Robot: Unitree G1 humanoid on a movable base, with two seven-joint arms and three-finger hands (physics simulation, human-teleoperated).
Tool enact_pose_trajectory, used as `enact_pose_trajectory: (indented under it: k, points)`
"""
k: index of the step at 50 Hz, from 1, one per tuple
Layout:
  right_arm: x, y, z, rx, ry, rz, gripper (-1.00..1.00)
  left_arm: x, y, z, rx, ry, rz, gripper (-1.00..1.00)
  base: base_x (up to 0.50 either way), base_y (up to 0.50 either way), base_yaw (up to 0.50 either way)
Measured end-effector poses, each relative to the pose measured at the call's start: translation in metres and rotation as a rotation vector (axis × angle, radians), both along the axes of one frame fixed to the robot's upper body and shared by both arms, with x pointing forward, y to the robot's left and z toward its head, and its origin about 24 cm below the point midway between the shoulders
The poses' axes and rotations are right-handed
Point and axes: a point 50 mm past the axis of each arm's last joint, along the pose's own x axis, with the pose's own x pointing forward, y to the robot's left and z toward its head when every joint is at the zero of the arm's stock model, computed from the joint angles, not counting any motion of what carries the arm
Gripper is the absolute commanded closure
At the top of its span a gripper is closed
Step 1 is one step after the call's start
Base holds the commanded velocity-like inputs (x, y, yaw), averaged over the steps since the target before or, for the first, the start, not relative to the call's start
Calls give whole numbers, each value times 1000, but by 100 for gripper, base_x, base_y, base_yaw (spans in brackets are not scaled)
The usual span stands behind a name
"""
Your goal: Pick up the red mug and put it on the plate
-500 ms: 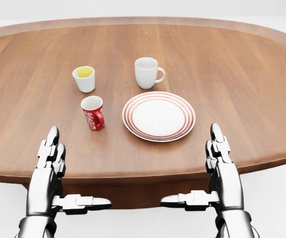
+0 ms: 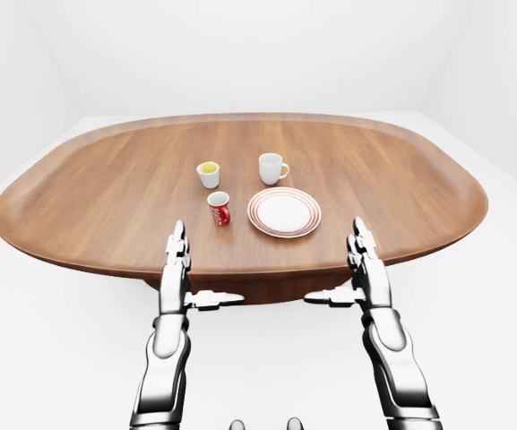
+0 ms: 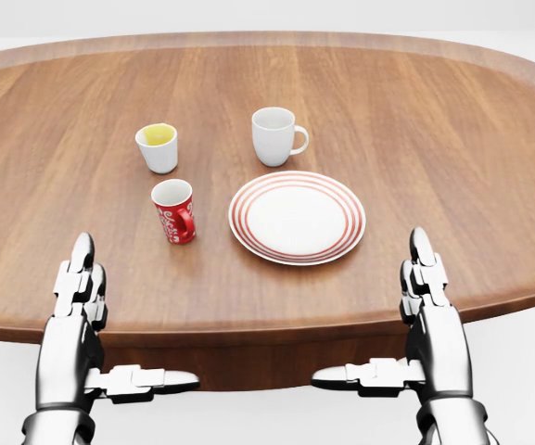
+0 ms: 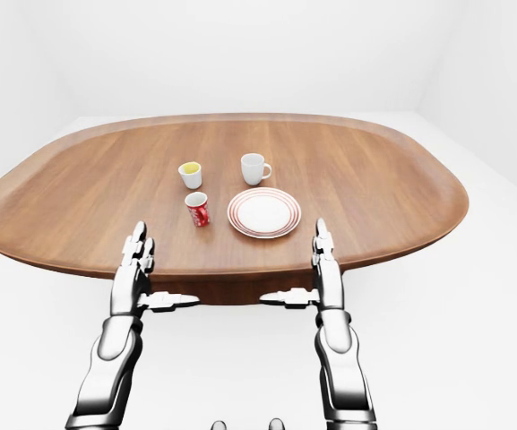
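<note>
Nearest the camera in the head view, the left robot hand (image 3: 86,320) and the right robot hand (image 3: 413,320) are jointed, polished silver metal with dark seams. Each is released, its fingers straight and pointing up the view over the near edge of the bench (image 3: 434,111), its thumb stretched sideways toward the other hand below the rim. Neither touches anything.

The bench is a broad oval of warm brown wood with long grain lines, a smooth satin top and a rounded, slightly raised rim; a darker wooden base shows under its near edge.

The red mug (image 3: 174,210) stands upright on the wood, up the view from the left hand and well apart from it. It is a glossy cylinder with white lettering, a pale inside and a handle turned toward the plate (image 3: 297,217), which lies just to its right, not touching. The plate is round, flat and white with thin red concentric rings near its rim.

Farther up stand a small white cup (image 3: 159,147), tapered, with yellow inside, and to its right a glossy white mug (image 3: 275,135) with its handle to the right.

In the eye views the floor (image 2: 43,340) and the walls (image 2: 240,54) are plain matte white.
</note>
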Motion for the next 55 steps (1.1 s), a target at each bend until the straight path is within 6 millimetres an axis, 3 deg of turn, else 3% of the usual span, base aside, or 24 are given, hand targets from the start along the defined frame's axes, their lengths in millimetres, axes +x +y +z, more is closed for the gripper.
enact_pose_trajectory:
  k: [8,23,37,42,46,55]
  points:
    - [1,-2,-1,-10,4,-4,-100,0,0,0,9,-6,3,-100,0,5,0]
    - [2,-2,-3,-18,11,-3,-100,-1,0,1,21,-15,7,-100,0,49,0]
    - [7,-4,2,-21,30,-3,-100,6,3,3,39,12,16,-100,0,0,0]
    - [30,-10,46,-76,-137,19,-100,37,11,37,66,-34,34,-100,0,0,0]
    - [41,-12,75,-105,-242,32,-100,51,12,66,80,-137,35,-100,0,0,0]
    - [49,-13,112,-144,-373,44,-100,63,13,105,96,-269,34,-100,0,0,0]
